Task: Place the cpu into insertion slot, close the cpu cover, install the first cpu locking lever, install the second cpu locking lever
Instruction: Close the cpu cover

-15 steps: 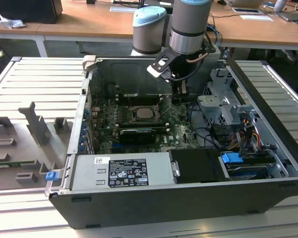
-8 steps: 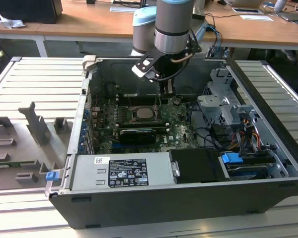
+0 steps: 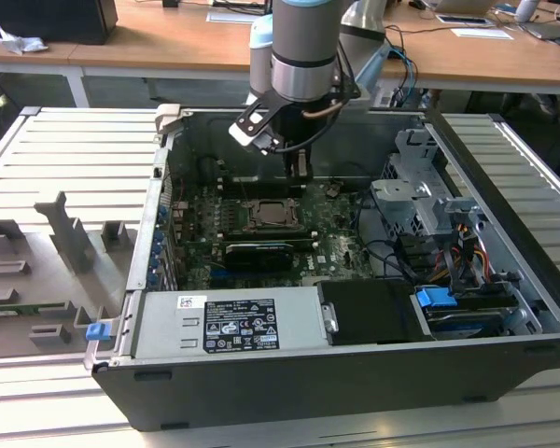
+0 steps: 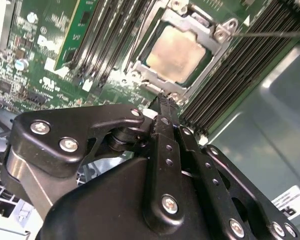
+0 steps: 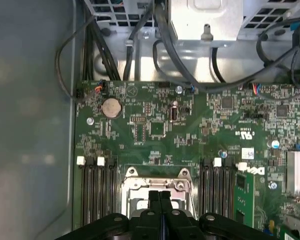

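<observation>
The cpu [image 4: 177,52] lies flat in the insertion slot [image 3: 272,215], its pale metal top showing through the window of the cpu cover [image 4: 202,25]. The cover is folded down flat around the chip. A thin lever rod [image 4: 270,34] runs out from one corner of the socket. My gripper [image 4: 163,100] hangs just above the motherboard beside the socket's edge, on the far side of it in the exterior view [image 3: 301,173]. Its fingers are pressed together with nothing between them, and in the first wrist view the gripper [image 5: 159,196] covers part of the socket frame [image 5: 157,184].
Dark memory slots [image 5: 95,195] flank the socket on both sides. A long black ribbed module [image 3: 259,252] lies nearer than the socket, with the power supply [image 3: 229,322] in front. A drive cage [image 3: 420,196] with cables fills the exterior view's right. The case walls [image 3: 163,187] enclose everything.
</observation>
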Tool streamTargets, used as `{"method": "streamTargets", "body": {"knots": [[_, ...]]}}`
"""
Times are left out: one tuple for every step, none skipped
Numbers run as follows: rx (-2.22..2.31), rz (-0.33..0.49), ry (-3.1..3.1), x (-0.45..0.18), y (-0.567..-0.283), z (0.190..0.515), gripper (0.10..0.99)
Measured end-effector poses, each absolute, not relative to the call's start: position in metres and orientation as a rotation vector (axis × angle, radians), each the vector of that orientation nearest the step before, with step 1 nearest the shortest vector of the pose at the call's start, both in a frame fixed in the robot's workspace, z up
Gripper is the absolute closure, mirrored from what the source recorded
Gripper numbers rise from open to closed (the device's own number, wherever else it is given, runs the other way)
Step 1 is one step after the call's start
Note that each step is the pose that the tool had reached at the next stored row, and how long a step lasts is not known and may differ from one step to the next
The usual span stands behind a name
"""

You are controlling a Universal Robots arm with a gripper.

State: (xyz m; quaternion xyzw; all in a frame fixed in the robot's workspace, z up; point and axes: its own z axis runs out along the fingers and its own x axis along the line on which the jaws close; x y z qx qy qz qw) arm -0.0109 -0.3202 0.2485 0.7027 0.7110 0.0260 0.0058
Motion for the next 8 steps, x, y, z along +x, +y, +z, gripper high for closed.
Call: {"method": "streamTargets", "body": {"knots": [[2.199,0.082,2.225,-0.0133,-0.3202,0.2484,0.98],[2.199,0.082,2.225,-0.0145,-0.3202,0.2483,0.98],[2.199,0.083,2.224,-0.0159,-0.3202,0.2479,0.98],[2.197,0.086,2.223,-0.0166,-0.3202,0.2476,0.98],[2.195,0.089,2.221,-0.0169,-0.3202,0.2473,0.98],[2.194,0.092,2.22,-0.0175,-0.3202,0.2469,0.98],[2.193,0.095,2.219,-0.0184,-0.3201,0.246,0.98],[2.19,0.1,2.217,-0.0204,-0.3202,0.245,0.98]]}}
